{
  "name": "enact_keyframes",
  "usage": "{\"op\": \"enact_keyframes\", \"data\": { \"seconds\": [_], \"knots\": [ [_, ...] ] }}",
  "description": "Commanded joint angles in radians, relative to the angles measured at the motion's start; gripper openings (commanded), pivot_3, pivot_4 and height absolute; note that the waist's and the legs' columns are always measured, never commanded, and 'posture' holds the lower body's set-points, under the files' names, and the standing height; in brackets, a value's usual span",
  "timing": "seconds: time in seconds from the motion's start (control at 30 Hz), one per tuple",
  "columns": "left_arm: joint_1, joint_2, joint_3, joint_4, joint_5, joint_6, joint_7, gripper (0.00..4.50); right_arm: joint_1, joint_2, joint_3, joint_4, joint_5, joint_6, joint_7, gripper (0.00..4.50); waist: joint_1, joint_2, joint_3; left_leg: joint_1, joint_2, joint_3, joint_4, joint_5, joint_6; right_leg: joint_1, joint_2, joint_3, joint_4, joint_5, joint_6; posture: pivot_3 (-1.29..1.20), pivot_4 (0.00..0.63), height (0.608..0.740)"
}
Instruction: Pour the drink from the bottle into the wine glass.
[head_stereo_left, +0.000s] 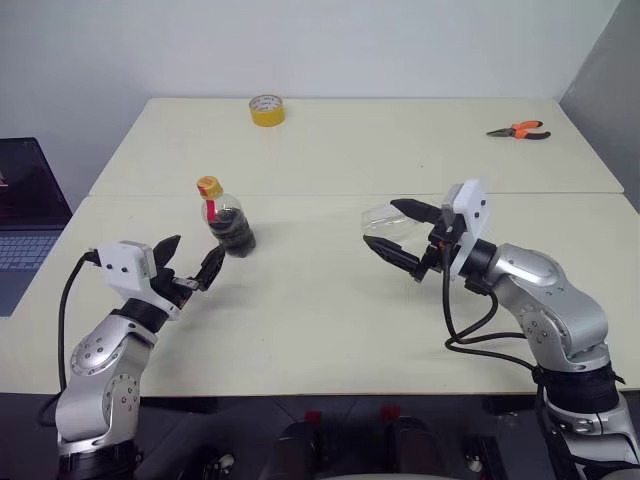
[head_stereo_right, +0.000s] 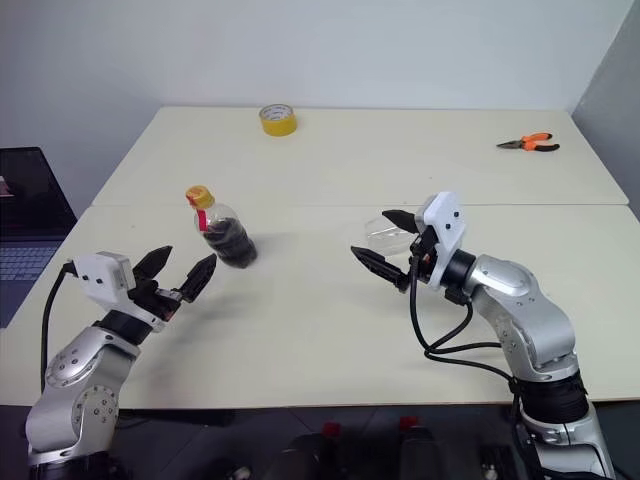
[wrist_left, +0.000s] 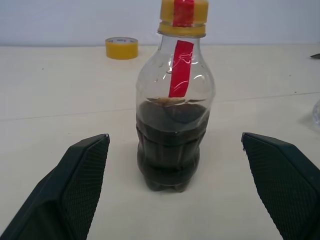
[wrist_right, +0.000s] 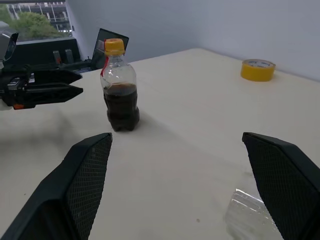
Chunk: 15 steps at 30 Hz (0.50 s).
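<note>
The bottle (head_stereo_left: 228, 225) stands upright left of the table's middle, with a yellow cap and a red strip down its neck. The dark drink (wrist_left: 170, 150) fills its lower half. My left gripper (head_stereo_left: 190, 257) hovers level just short of the bottle, open, one finger off to each side and apart from it. The wine glass (wrist_right: 246, 214) looks to be lying on its side on the table at centre right. My right gripper (head_stereo_left: 379, 222) is open above and in front of the glass, pointing left toward the bottle and holding nothing.
A yellow tape roll (head_stereo_left: 266, 110) sits at the table's far edge, and orange-handled pliers (head_stereo_left: 520, 130) lie at the far right. A laptop (head_stereo_left: 25, 235) stands beyond the left edge. A seam (head_stereo_left: 330, 195) joins two tabletops.
</note>
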<state>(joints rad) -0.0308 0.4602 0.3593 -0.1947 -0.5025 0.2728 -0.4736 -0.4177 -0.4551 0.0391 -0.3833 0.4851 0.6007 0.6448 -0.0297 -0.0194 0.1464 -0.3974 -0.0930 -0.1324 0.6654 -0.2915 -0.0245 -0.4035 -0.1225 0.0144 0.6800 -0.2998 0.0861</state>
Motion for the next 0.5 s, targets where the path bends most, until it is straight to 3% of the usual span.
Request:
{"op": "enact_keyframes", "data": {
  "seconds": [0.03, 0.5],
  "knots": [
    [-0.044, 0.017, 0.001, 0.025, 0.024, -0.036, -0.012, 4.50, -0.018, 0.011, 0.005, -0.014, -0.009, -0.022, -0.008, 4.46, -0.001, 0.000, 0.000, 0.000, 0.000, 0.000, 0.000, 0.000, 0.000, 0.000, 0.000, 0.000, 0.000, 0.000, 0.000, 0.00, 0.150, 0.740],
    [-0.291, 0.065, -0.103, 0.342, 0.186, -0.161, -0.081, 4.50, -0.033, 0.011, 0.018, 0.014, -0.045, -0.042, -0.009, 4.46, -0.003, 0.000, 0.000, 0.000, 0.000, -0.001, 0.000, 0.000, 0.000, -0.001, 0.000, -0.001, 0.000, 0.000, 0.000, 0.00, 0.150, 0.740]
  ]
}}
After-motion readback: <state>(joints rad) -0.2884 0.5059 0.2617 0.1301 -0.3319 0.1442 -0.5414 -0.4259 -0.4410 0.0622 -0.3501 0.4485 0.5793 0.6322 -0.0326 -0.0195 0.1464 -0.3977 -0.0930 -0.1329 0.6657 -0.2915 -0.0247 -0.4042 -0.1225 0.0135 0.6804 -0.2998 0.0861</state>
